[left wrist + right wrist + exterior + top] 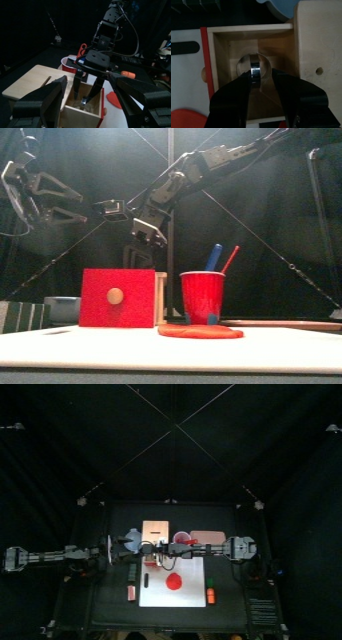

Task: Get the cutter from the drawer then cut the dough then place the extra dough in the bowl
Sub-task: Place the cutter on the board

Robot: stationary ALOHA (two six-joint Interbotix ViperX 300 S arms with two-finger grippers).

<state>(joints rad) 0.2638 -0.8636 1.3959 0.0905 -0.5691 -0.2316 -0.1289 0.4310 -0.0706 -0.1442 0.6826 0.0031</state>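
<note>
Nearest the front edge of the counter [100, 612] lies the white cutting board [80, 350], its front strip bare. The flat red dough [201, 332] rests on it in one piece, with open board around it. A small orange toy [210, 596] sits near the board's right edge.

Just behind the dough stands the red cup [203, 296], holding a blue knife [214, 257] and a red knife [230, 259]. Just to its left is the wooden box [158, 529]. Its red drawer front [118, 298] faces forward with a pale knob [116, 296] at its centre, and the drawer [231, 55] stands open.

The cutter [254, 64] lies inside the drawer, near its middle. The right hand [256, 75] is down in the drawer, right at the cutter, with the wooden walls close on either side. Whether it has clamped on the cutter cannot be told.

The left hand [90, 82] hovers high to the left of the box, its fingers [57, 92] spread wide and holding nothing. The right arm fills the space ahead of it.

The blue-grey bowl [60, 309] sits left of the box, near it but apart. The pink tray [209, 536] lies right of the cup. The black curtain [171, 444] closes the back
</note>
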